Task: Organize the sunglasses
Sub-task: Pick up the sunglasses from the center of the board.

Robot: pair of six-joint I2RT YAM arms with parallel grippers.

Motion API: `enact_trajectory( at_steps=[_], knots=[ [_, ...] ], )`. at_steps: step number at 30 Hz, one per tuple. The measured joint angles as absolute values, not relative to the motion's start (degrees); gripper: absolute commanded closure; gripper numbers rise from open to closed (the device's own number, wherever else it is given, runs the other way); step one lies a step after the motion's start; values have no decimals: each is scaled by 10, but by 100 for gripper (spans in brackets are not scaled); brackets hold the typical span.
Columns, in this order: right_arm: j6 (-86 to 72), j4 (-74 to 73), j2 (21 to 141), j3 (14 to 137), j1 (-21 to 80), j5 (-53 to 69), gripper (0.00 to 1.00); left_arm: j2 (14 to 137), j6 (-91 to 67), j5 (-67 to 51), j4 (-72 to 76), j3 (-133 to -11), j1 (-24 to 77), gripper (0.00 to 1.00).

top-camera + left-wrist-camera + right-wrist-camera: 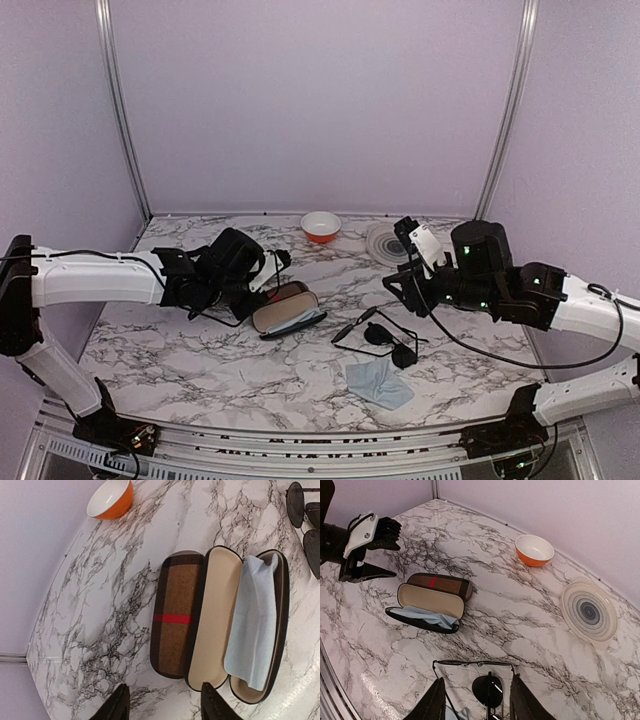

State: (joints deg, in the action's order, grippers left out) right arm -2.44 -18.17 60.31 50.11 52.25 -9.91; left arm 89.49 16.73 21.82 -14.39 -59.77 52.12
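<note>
One pair of sunglasses (487,690) just below the right gripper (477,680).

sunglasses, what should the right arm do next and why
Probably lower the right fingers onto the sunglasses and close: they lie loose on the table just beneath the spread fingers, while the open case waits with a cloth inside.

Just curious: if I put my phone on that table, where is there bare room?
Bare table lies front left, between the open case and the near edge, and back left, beside the bowl. Centre right is crowded: sunglasses and loose cloth lie close together.
</note>
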Motion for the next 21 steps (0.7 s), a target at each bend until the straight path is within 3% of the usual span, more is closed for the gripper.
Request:
enact_trajectory(
  at_steps=[2,3,21],
  knots=[
    [-48,-192,579,483,522,-105,56,885,164,228,-137,-598,521,3],
    [-62,-201,568,474,522,-107,56,880,159,232,-133,-598,521,1],
    [-193,-256,484,348,522,-103,46,744,66,344,65,-473,506,1]
  ],
)
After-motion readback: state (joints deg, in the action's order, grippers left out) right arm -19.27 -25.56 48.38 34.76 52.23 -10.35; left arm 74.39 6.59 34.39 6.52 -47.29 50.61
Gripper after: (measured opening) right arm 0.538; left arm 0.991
